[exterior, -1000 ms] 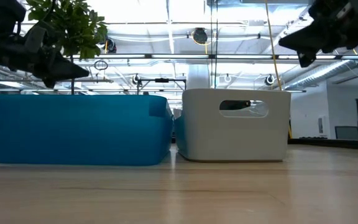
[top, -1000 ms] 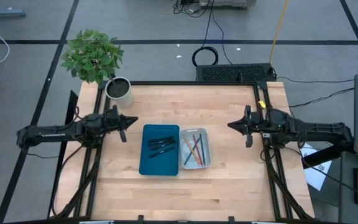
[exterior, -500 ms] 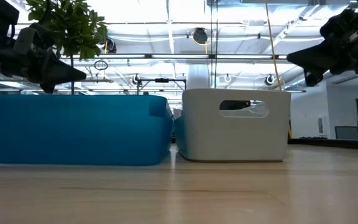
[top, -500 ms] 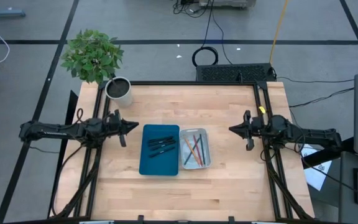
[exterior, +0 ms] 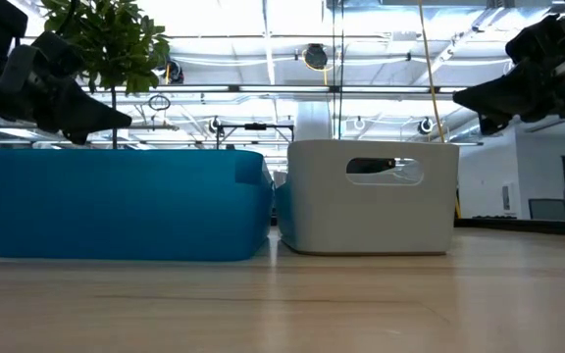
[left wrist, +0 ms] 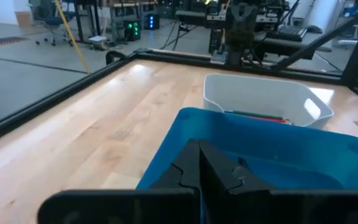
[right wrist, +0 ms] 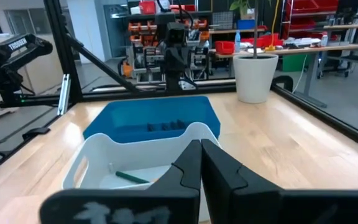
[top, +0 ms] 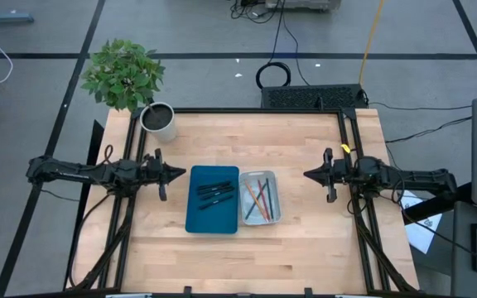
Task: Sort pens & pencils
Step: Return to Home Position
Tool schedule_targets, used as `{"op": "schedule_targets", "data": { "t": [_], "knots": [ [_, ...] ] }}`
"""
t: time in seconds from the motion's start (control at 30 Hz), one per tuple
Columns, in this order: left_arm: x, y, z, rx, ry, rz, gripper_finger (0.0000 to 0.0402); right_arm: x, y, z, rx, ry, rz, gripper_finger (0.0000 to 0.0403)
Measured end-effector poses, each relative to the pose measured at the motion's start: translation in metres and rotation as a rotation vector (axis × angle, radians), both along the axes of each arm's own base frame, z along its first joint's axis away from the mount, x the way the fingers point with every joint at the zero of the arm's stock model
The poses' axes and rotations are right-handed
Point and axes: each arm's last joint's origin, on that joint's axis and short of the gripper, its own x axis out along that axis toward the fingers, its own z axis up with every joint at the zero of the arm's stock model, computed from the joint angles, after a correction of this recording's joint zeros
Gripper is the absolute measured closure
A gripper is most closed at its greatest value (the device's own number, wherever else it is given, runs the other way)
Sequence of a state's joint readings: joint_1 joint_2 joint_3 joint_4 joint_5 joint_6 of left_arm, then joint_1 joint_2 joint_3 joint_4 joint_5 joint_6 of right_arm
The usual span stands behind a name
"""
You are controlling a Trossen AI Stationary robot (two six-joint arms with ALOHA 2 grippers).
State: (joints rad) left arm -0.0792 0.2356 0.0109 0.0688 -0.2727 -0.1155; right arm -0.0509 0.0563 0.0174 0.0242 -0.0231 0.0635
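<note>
Between your two grippers, at the middle of the table [top: 247, 141], the pens [top: 214, 192] lie together in the blue tray [top: 209, 220]. That tray sits just ahead of the left gripper [top: 179, 173], near its tips but apart from them. The pencils [top: 259, 199], red, orange and two dark green, lie in the white bin [top: 279, 203]. It stands against the tray on the side towards the right gripper [top: 306, 175], with a wider stretch of bare wood between bin and tips.

You can see no pen or pencil out on the wood, so the sorting looks finished to me. Both grippers are clenched on nothing: each wrist view shows its own two fingers meeting in a point with nothing between them. Across the table they point at one another, level, and the low view puts both above the rims of the two containers.

What is in hand, as I judge it, is a stay at rest. Nothing is left for you to grasp. The next move asks only that you leave each arm at rest on its own side, keeping its height over the rims. Mind the plant pot [top: 158, 121], which stands close beside the left arm.
</note>
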Motion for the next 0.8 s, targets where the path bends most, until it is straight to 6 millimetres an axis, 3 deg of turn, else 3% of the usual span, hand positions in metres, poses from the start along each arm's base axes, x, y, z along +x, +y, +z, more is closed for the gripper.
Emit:
{"op": "schedule_targets", "data": {
  "t": [0.37,0.8],
  "knots": [
    [-0.0001,-0.0002,-0.0010,0.001,0.011,-0.002,0.0371,0.0014,0.0001,-0.0009,0.003,0.012,0.004,0.0403],
    [-0.0001,-0.0001,-0.0011,0.006,0.012,-0.002,0.0392,0.0014,0.0001,-0.0006,0.003,0.009,0.004,0.0403]
  ]
}}
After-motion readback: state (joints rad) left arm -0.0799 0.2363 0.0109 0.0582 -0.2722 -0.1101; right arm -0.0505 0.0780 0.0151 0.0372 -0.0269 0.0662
